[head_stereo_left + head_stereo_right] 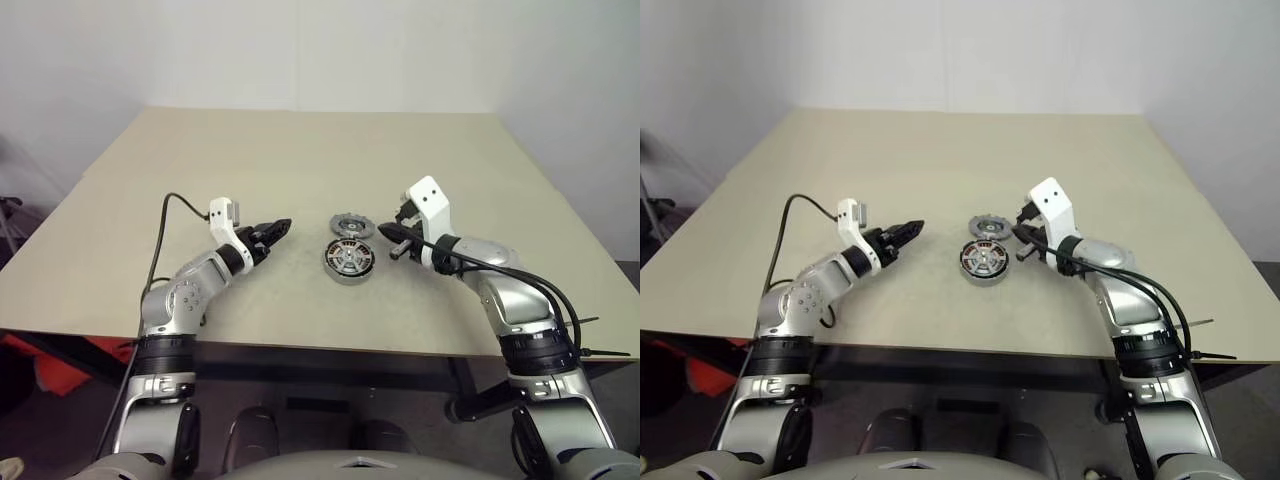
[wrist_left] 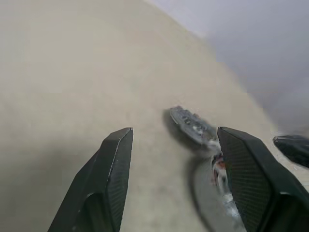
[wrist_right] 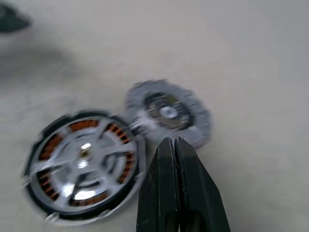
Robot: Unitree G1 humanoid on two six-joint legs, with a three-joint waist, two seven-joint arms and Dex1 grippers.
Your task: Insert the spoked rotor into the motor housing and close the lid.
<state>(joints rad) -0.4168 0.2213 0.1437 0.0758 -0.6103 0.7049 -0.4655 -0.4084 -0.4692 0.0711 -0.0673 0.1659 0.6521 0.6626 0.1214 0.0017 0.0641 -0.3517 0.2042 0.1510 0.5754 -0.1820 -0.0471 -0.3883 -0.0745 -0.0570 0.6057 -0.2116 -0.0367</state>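
The lid lies open on the table [image 1: 300, 170], touching the far rim of the motor housing [image 1: 349, 259], whose copper windings face up. Both sit between my grippers. My right gripper [image 1: 392, 243], fingers pressed together and empty, hovers just beside them. My left gripper [image 1: 281, 230], fingers apart and empty, hangs farther off.

- A beige table [image 1: 300, 160] with a plain matte top filled the middle of the scene, its near edge running across in front and its far edge meeting the wall.
- A pale, bare wall [image 1: 300, 50] stood behind the table's far edge.
- Something orange-red [image 1: 40, 362] lay low at the near left, below the table's edge; what it was could not be told.
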